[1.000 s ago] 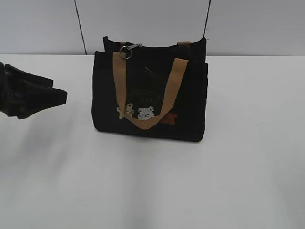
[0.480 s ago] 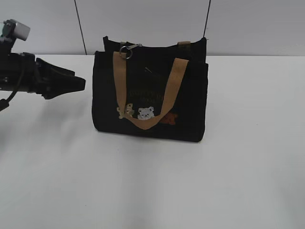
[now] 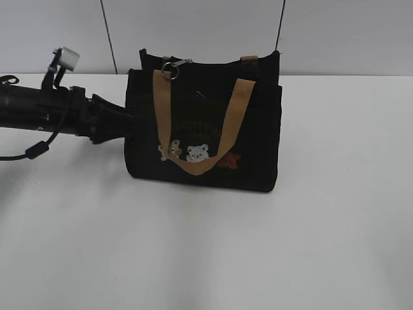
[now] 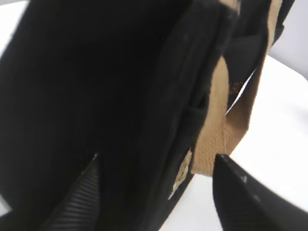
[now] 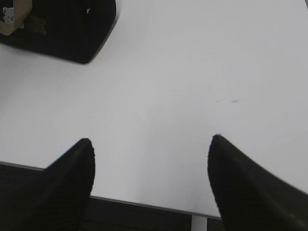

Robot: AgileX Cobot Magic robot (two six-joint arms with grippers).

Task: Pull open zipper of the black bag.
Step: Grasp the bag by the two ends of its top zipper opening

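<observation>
left gripper (image 3: 126, 126) moved right, rose — now at black bag (image 3: 203, 148) left side

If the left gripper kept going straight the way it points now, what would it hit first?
The left gripper, jaws open, points at the black bag; it would meet the bag's left end panel first. It looks at or nearly against it already, though contact is unclear.
</observation>
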